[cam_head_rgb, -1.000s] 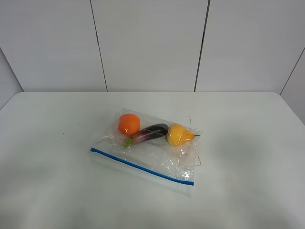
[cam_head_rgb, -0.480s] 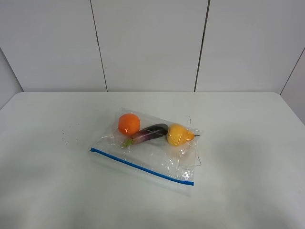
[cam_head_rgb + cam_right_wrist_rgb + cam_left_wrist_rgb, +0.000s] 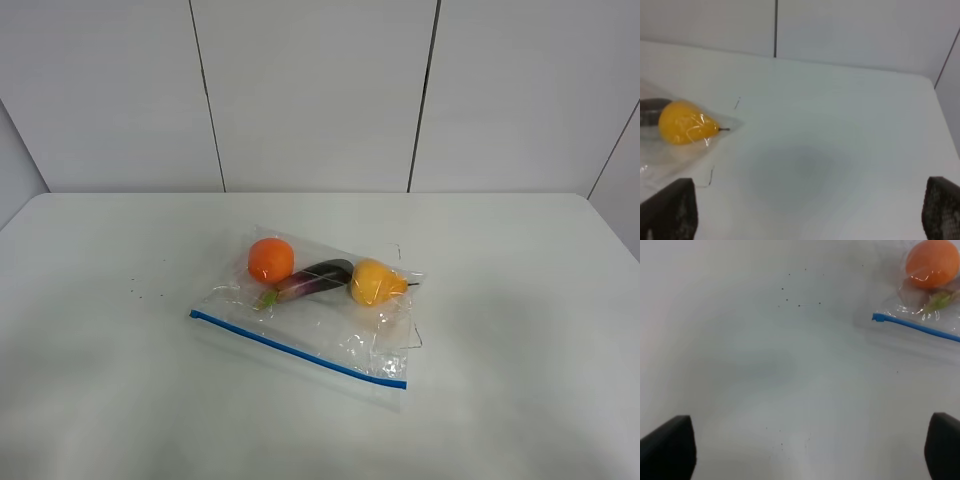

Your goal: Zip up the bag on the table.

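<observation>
The bag (image 3: 310, 315) lies flat near the middle of the surface (image 3: 110, 400), its long edges running at a slant across the high view. It is clear and crinkly, and three things show through it in a row along its far side: an orange (image 3: 271, 259) at the left end, a dark eggplant (image 3: 312, 280) in the middle, and a yellow pear (image 3: 375, 281) at the right end. The eggplant touches the pear; its green stem end lies just below the orange. The blue strip (image 3: 298, 348) runs along the bag's near edge, from the left corner down to the right corner.

In the left wrist view one end of the strip shows, with the orange just beside it under the plastic. The left gripper (image 3: 810, 450) hangs above bare surface, well apart from the bag, its two dark fingertips (image 3: 667, 447) spread wide at the picture's corners. The right gripper (image 3: 805, 210) is also spread wide, with the pear inside the bag's corner off to one side of it and nothing between its fingers. Neither gripper shows in the high view.

The surface is white and matte, much wider than the bag. A few small dark specks (image 3: 145, 282) lie to the left of the bag. Behind the far edge stands a wall (image 3: 310, 90) of pale panels divided by thin dark seams.
</observation>
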Tool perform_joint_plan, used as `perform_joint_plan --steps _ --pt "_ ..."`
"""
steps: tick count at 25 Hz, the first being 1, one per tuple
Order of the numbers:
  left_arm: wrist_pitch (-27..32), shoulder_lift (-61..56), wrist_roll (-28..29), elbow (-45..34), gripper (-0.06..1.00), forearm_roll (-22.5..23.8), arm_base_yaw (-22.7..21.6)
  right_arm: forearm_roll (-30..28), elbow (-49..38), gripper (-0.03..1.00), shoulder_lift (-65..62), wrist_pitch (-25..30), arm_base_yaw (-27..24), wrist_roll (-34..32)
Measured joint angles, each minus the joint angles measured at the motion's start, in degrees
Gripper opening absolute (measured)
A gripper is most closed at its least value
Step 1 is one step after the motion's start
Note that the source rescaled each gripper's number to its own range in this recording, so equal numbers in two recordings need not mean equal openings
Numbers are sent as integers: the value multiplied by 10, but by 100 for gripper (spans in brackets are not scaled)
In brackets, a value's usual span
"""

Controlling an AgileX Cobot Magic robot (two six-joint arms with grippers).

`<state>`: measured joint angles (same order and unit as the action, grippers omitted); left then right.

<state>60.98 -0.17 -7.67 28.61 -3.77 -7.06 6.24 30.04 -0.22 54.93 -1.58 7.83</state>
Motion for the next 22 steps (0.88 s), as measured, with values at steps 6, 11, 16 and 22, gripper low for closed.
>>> perform_joint_plan --steps 6,11,16,22 --pt "0 0 0 0 100 0 0 0 0 100 0 -1 0 0" --pt "0 0 0 0 100 0 0 -7 -1 100 0 29 0 0" --pt "0 0 0 0 100 0 0 -18 -13 100 0 35 0 -3" --pt "0 0 0 0 100 0 0 -29 -13 100 0 37 0 -23"
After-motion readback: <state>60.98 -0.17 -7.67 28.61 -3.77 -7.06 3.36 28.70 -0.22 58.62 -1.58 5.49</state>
